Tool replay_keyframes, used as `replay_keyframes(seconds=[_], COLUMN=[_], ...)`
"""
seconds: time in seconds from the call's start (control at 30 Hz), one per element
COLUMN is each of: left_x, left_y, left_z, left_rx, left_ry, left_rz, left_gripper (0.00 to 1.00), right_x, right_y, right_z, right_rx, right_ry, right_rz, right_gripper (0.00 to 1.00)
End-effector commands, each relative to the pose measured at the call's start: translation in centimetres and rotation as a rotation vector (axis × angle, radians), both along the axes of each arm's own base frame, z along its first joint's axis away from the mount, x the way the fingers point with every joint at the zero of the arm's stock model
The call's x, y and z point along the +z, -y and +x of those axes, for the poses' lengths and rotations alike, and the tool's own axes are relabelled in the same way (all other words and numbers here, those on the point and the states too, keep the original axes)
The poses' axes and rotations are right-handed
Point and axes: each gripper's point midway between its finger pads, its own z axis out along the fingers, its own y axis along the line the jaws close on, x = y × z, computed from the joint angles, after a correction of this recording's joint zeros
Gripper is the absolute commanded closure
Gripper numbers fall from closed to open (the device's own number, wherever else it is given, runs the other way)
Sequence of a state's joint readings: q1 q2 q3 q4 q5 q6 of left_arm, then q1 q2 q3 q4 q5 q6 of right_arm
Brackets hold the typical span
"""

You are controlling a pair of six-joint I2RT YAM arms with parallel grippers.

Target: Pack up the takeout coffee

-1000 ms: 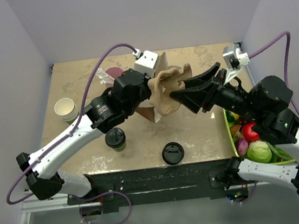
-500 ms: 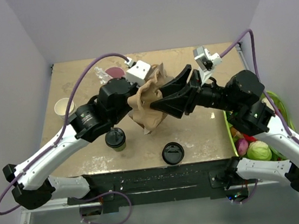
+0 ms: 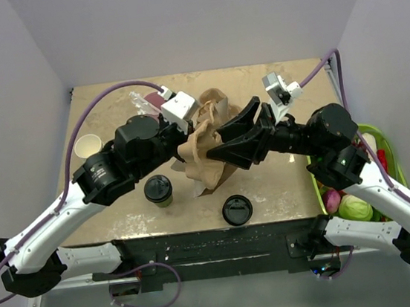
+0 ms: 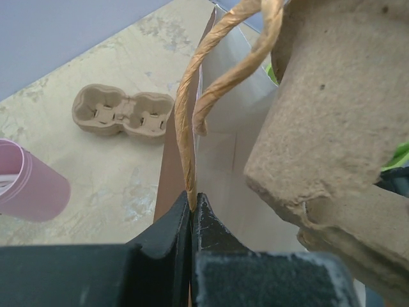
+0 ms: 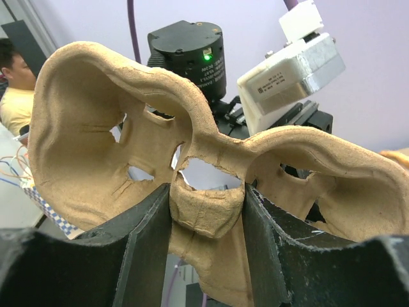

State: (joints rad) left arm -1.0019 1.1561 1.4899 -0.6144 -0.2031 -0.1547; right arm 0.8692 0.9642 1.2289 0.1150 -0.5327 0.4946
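The olive-green, black-lidded coffee cup (image 3: 158, 191) stands upright near the table's (image 3: 284, 187) front edge. The left gripper (image 4: 192, 211) pinches a bag handle (image 4: 190, 115); the right gripper (image 5: 206, 214) clamps a cup carrier (image 5: 89, 134).

Paper bag (image 3: 209, 177) and pulp tray (image 3: 195, 146) shifted left, nearer the takeout coffee (image 3: 158, 190).

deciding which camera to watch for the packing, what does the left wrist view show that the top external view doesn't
Only the left wrist view: the left gripper pinched shut on the twine handle of the paper bag, and a second pulp carrier lying on the table. Only the top external view: the takeout coffee, a loose black lid, stacked paper cups and the green basket. Both: the paper bag and the pulp carrier gripped by the right gripper.
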Motion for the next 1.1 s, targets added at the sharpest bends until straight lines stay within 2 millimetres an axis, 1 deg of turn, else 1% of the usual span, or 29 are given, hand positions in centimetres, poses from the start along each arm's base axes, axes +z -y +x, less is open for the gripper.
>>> replay_keyframes(seconds=[0.0,0.03,0.1,0.13,0.2,0.23,0.3,0.33,0.4,0.47,0.57,0.6,0.7,0.73,0.77,0.83,0.87,0.93,0.97,1.0,1.07], left_x=[1.6,1.8,2.2,2.2,2.6,2.6,3.1,3.4,3.5,3.8,3.4,3.3,2.8,2.5,2.5,2.0,2.0,1.9,2.0,1.9,2.3], left_y=[0.1,0.0,-0.2,-0.4,-0.6,-0.4,-0.6,-0.6,-0.8,-1.0,-1.0,-0.9,-0.8,-0.6,-0.6,-0.6,-0.5,-0.5,-0.5,-0.2,-0.1], left_z=[-1.2,-1.4,-1.5,-1.5,-1.8,-2.0,-2.4,-2.6,-2.9,-3.4,-3.7,-3.8,-4.4,-4.5,-4.6,-4.7,-4.7,-4.8,-4.8,-5.4,-6.0], left_rx=[-0.041,-0.048,-0.044,-0.036,-0.045,-0.061,-0.07,-0.081,-0.092,-0.111,-0.125,-0.13,-0.163,-0.172,-0.176,-0.177,-0.18,-0.176,-0.172,-0.206,-0.219], left_ry=[-0.007,-0.01,-0.008,-0.008,-0.001,-0.003,0.003,0.004,0.004,0.006,-0.005,-0.009,-0.024,-0.033,-0.036,-0.051,-0.059,-0.072,-0.079,-0.096,-0.115], left_rz=[-0.07,-0.077,-0.086,-0.089,-0.102,-0.107,-0.122,-0.128,-0.129,-0.138,-0.128,-0.127,-0.115,-0.108,-0.106,-0.097,-0.098,-0.099,-0.108,-0.115,-0.147], left_gripper=[1.0,1.0,1.0,1.0,1.0,1.0,1.0,1.0,1.0,1.0,1.0,1.0,1.0,1.0,1.0,1.0,1.0,1.0,1.0,1.0,1.0], right_x=[1.1,0.4,0.0,-0.7,-1.0,-1.9,-2.6,-3.3,-3.9,-3.7,-2.9,-2.8,-3.3,-3.5,-4.0,-3.6,-3.6,-2.8,-2.5,-2.3,-2.7], right_y=[0.1,-0.1,0.2,0.2,0.8,0.9,1.3,1.4,1.6,1.9,2.4,2.8,3.1,3.3,3.3,3.6,3.6,3.8,3.9,3.9,4.1], right_z=[-0.8,-0.6,-0.4,-0.1,0.3,0.6,1.2,1.6,2.3,2.9,3.6,4.1,4.9,5.5,5.7,5.8,5.5,5.1,4.9,4.8,5.5], right_rx=[0.037,0.035,0.014,0.002,-0.044,-0.062,-0.107,-0.125,-0.154,-0.177,-0.219,-0.259,-0.311,-0.344,-0.354,-0.371,-0.356,-0.348,-0.346,-0.345,-0.378], right_ry=[0.015,-0.009,-0.03,-0.05,-0.071,-0.102,-0.131,-0.161,-0.181,-0.196,-0.208,-0.223,-0.191,-0.166,-0.152,-0.077,-0.038,0.013,0.028,0.034,0.016], right_rz=[0.032,0.008,0.002,-0.009,-0.003,-0.029,-0.044,-0.064,-0.077,-0.072,-0.056,-0.064,-0.118,-0.136,-0.168,-0.189,-0.199,-0.184,-0.177,-0.173,-0.185], right_gripper=[0.52,0.52,0.52,0.52,0.52,0.52,0.52,0.52,0.53,0.53,0.53,0.53,0.53,0.53,0.53,0.54,0.54,0.54,0.53,0.53,0.52])
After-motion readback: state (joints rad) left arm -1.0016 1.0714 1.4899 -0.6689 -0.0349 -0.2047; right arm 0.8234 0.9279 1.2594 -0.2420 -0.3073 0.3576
